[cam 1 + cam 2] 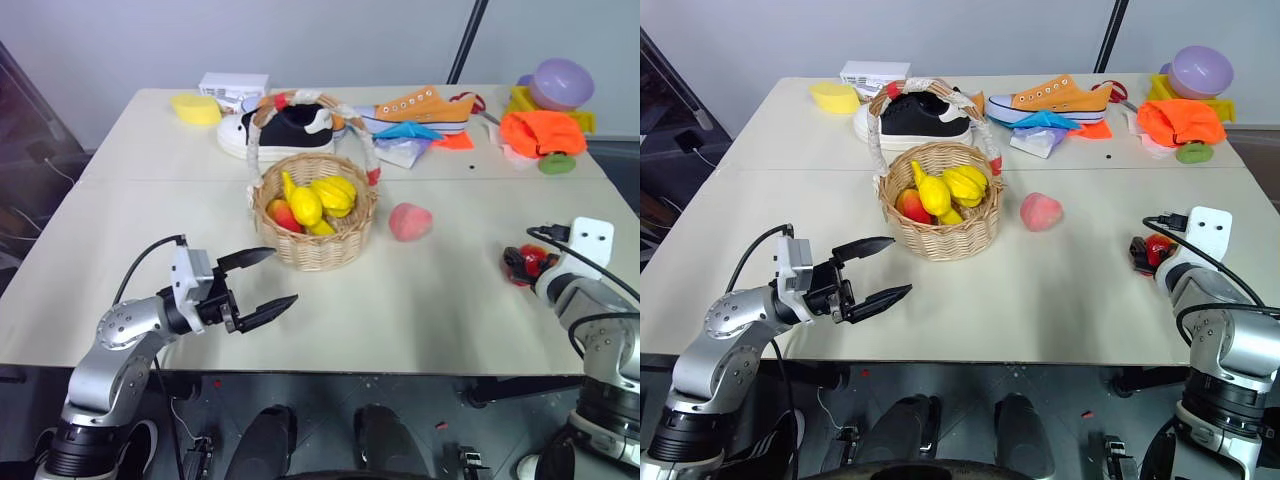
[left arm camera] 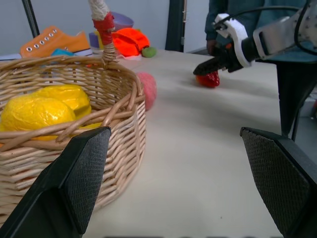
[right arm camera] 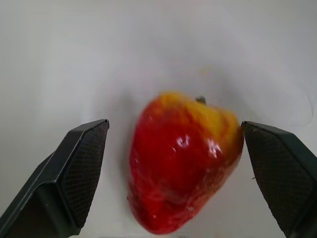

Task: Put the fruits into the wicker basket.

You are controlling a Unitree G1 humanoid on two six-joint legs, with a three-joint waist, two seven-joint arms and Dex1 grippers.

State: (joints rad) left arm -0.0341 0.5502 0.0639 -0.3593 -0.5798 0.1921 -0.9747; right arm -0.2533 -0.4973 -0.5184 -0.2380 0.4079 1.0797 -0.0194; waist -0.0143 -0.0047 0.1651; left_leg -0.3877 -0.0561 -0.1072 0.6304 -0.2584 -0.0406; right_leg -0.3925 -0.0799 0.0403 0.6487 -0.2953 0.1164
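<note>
Yellow fruits sit in the wicker basket (image 1: pixel 315 225); peach (image 1: pixel 409 221) remains out. We have the right pincer (image 3: pixel 173 163) spread, red fruit (image 3: pixel 183 158) between its fingers, ungripped.

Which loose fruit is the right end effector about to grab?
The glossy red fruit, framed between the open right end effector fingers; the pink peach lies beside the wicker basket.

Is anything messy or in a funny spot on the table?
Yes. A black shoe sits right behind the wicker basket, and an orange cloth heap is crumpled at the back corner. The peach and red fruit lie outside the basket.
</note>
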